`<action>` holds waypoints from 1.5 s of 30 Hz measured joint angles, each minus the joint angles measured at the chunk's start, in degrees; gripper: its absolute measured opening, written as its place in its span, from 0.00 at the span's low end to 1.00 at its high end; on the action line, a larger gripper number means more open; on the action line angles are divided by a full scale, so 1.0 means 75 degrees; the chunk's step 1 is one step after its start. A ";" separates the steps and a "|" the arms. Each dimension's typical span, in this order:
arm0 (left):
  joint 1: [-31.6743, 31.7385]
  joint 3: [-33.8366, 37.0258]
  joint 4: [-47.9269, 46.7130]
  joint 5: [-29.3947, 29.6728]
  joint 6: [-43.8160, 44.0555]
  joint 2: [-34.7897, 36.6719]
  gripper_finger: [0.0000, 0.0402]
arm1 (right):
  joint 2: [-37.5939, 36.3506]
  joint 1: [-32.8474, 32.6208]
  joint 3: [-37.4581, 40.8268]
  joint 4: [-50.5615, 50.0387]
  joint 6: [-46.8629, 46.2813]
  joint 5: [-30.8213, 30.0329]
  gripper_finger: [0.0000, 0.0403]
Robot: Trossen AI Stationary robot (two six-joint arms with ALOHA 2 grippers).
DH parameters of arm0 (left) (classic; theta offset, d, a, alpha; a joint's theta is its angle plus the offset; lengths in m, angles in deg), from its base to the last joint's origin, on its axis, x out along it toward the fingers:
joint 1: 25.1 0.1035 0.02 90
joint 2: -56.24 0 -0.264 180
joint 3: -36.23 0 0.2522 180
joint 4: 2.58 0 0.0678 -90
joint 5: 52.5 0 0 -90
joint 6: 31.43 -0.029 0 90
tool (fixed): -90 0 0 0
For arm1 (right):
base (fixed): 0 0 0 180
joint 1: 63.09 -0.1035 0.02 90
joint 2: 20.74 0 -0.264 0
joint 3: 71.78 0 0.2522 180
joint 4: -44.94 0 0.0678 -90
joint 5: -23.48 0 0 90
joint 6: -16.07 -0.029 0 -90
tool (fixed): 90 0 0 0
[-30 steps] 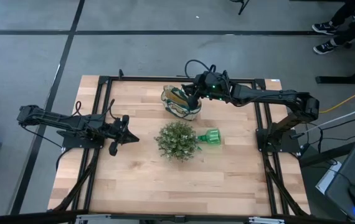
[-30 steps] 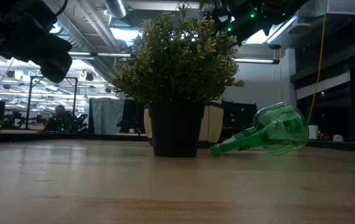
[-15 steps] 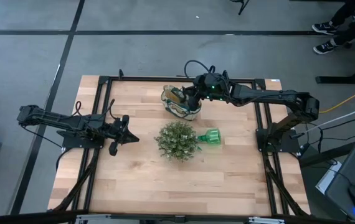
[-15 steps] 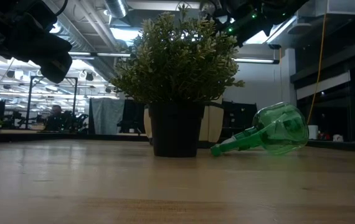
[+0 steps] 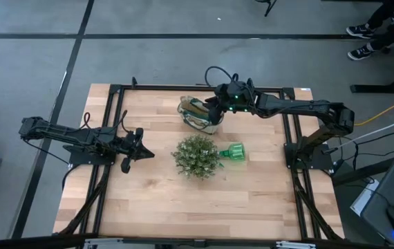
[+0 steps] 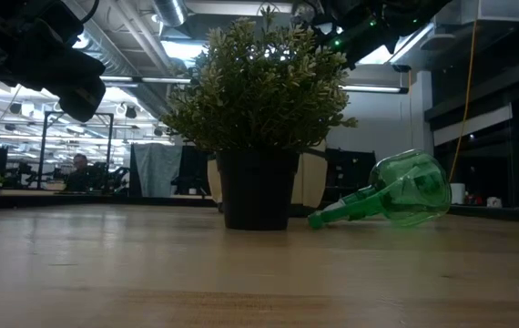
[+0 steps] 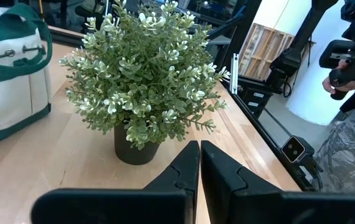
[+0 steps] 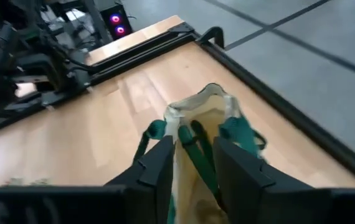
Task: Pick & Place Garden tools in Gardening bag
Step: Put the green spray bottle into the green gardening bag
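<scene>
**Right gripper over the bag, fingers parted**

The gardening bag [image 5: 200,114] sits at about twelve o'clock on the table [image 5: 155,200], just behind the potted plant [image 5: 197,156] at the centre. The right gripper [image 5: 213,108] hangs right above the bag's mouth; in its wrist view its two fingers [image 8: 159,163] stand apart with a dark green loop handle [image 8: 197,149] between them, not pinched. The tan lining shows inside the bag. The bright green plastic tool [image 5: 233,153] lies on its side at three o'clock of the plant, just beside it. The left gripper [image 5: 129,147] waits at nine o'clock, well apart from the plant, fingers [image 7: 187,171] pressed together and empty.
</scene>
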 joint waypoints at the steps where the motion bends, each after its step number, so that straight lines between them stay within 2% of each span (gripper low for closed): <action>1: 0.0001 0.0000 -0.0001 0.0000 0.0000 0.0000 0.02 | 0.0000 0.0003 0.0000 0.0001 -0.0114 0.0120 0.29; 13: 0.0000 0.0000 0.0000 0.0000 0.0001 0.0001 0.03 | 0.0000 0.0003 0.0000 -0.0231 -0.0296 0.2518 0.30; 17: 0.0001 0.0000 -0.0001 -0.0003 0.0000 0.0000 0.03 | -0.0084 0.0000 0.0003 -0.1112 -0.0293 0.3485 0.30; 26: -0.0001 0.0003 -0.0001 0.0000 0.0000 0.0001 0.03 | -0.0166 -0.0047 0.0006 -0.3696 -0.0293 0.4750 0.30; 35: -0.0001 0.0003 -0.0001 0.0000 0.0000 0.0001 0.03 | -0.0224 -0.0416 0.0006 -0.5489 0.0186 0.4780 0.30; 40: -0.0002 0.0003 -0.0001 -0.0003 0.0000 0.0000 0.03 | -0.0224 -0.0680 0.0006 -0.5718 0.0872 0.4687 0.30; 45: -0.0001 0.0002 0.0000 0.0000 0.0000 0.0002 0.02 | -0.0224 -0.0973 0.0005 -0.5705 0.1494 0.3928 0.30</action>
